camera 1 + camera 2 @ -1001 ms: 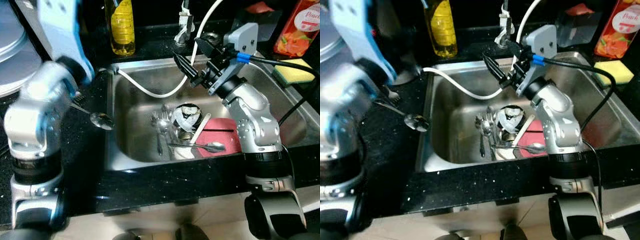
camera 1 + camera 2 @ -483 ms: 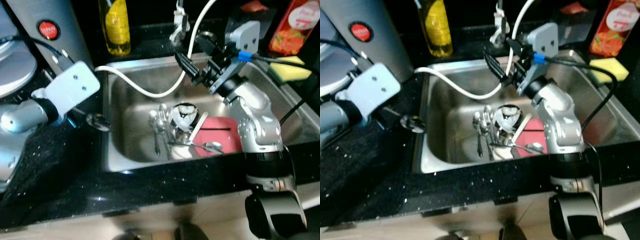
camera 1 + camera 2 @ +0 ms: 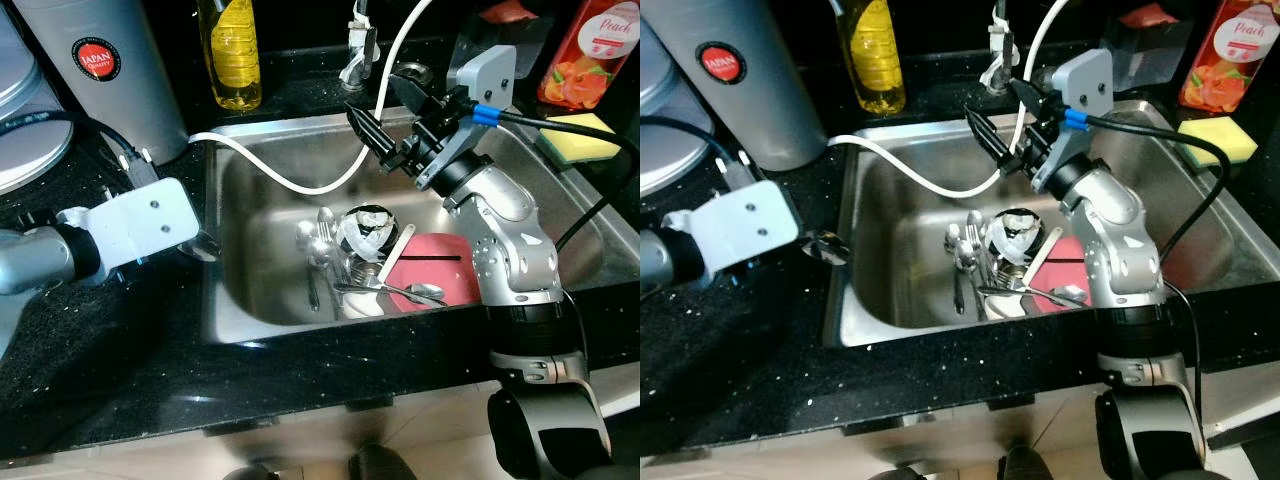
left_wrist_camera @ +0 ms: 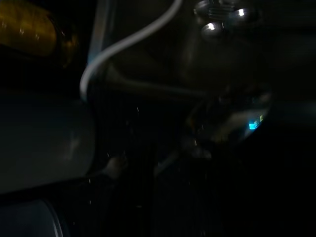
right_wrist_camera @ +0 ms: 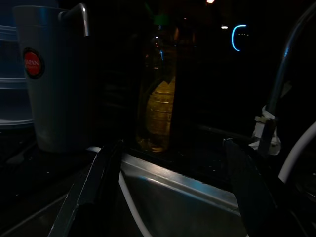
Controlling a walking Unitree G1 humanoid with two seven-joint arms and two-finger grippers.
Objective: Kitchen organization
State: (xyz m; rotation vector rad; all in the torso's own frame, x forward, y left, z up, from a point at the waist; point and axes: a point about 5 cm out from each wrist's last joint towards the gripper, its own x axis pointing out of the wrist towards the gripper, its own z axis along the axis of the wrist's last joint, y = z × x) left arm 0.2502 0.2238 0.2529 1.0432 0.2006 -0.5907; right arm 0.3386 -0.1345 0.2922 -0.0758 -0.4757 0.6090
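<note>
A metal spoon [image 3: 828, 246] lies on the black counter at the steel sink's [image 3: 250, 200] left rim. My left gripper [image 3: 800, 238] hovers low over the counter at the spoon's handle, covered by its white wrist block [image 3: 140, 222]. In the sink sit several forks and spoons [image 3: 318, 250], a dark bowl [image 3: 368, 232], a white utensil and a red plate [image 3: 440, 270]. My right gripper [image 3: 387, 112] hovers over the sink's back edge. It is open, its fingers [image 5: 94, 182] spread wide with nothing between them.
A white hose [image 3: 290, 175] loops from the tap [image 3: 358, 55] into the sink. A yellow bottle [image 3: 232, 55] and a grey flask [image 3: 105, 75] stand behind the counter. At the right are a yellow sponge [image 3: 588, 135] and a peach carton [image 3: 592, 55].
My left arm has come down from upright to hover low over the counter by the spoon. The camera has shifted. The right arm and the spoon have stayed put.
</note>
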